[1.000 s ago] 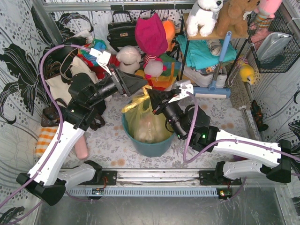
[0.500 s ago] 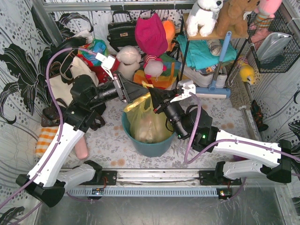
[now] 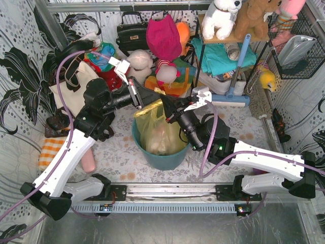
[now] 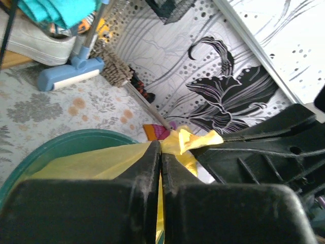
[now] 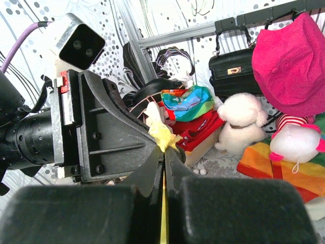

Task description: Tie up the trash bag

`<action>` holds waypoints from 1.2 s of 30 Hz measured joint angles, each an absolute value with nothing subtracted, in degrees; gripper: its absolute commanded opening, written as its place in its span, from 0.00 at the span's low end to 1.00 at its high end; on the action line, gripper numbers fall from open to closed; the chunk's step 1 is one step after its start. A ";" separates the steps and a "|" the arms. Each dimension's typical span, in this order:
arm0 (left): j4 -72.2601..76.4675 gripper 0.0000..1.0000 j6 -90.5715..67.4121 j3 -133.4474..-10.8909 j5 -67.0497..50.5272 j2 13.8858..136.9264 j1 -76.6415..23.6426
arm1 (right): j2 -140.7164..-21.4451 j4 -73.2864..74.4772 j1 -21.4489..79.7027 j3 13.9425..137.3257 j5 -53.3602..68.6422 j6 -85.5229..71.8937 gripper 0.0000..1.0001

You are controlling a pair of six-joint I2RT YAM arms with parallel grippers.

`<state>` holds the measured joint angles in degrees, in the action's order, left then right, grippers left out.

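From above, the trash bag (image 3: 158, 133) is being held in the teal bin (image 3: 161, 161) on the worktop (image 3: 116, 152), its yellow neck being drawn up above the bin's rim. From the left wrist, the left tool (image 4: 160, 152) is being seen clamped on that neck, over the bin's rim. From the right wrist, the right tool (image 5: 163, 155) is being seen pinching the neck's yellow tip.

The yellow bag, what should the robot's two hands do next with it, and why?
Probably open the left gripper and grip the bag's top anew with it, while the right one keeps hold. The left gripper and right gripper are each shut on a bit of the trash bag's top, tips almost touching above the teal bin, and no knot shows yet.
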<state>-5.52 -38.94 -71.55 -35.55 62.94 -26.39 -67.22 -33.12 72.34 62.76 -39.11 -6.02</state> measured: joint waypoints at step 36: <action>-21.04 0.57 -29.87 -78.22 -23.57 62.85 -28.95 | -67.11 -33.93 72.34 61.58 -38.57 -6.26 0.00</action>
